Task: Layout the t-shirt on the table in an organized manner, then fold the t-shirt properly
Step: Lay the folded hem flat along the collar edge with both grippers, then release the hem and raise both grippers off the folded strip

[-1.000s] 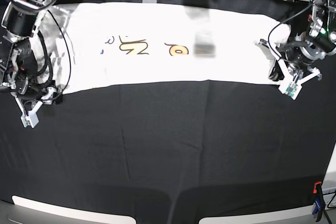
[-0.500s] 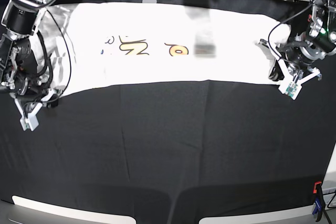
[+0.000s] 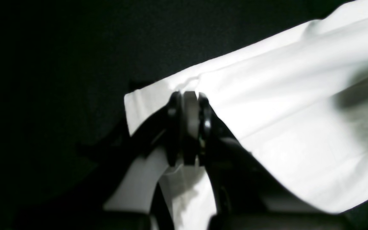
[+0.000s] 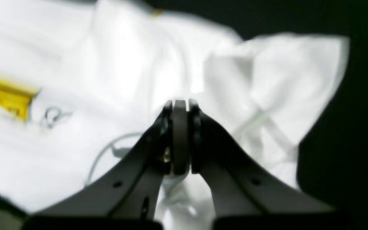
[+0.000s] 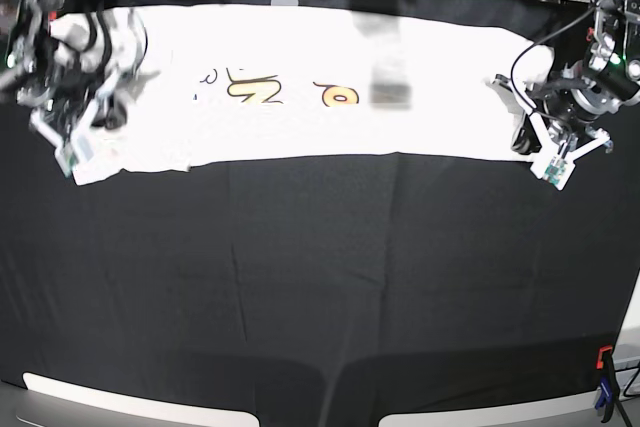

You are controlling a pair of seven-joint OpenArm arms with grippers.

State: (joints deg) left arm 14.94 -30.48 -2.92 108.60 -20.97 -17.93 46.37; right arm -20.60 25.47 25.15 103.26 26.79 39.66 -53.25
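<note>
T-shirt (image 5: 300, 87) lies spread along far side of table (image 5: 320, 287); right gripper (image 5: 85, 142) at left end looks clamped on bunched cloth (blurry), left gripper (image 5: 553, 159) pinches right corner, so uneven pull risks skewing or slipping.

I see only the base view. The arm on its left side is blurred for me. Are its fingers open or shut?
Observer: Shut. In the right wrist view the right gripper has its fingers pressed together over the t-shirt; whether cloth is pinched between them I cannot tell.
Operator: And the other arm, at the shirt's right end?
Observer: The left gripper is also shut, at the shirt's corner, with the black table beside it.
Operator: Is any print near the right gripper?
Observer: Yes, a yellow print lies off to one side of it, and the cloth there is rumpled.
</note>
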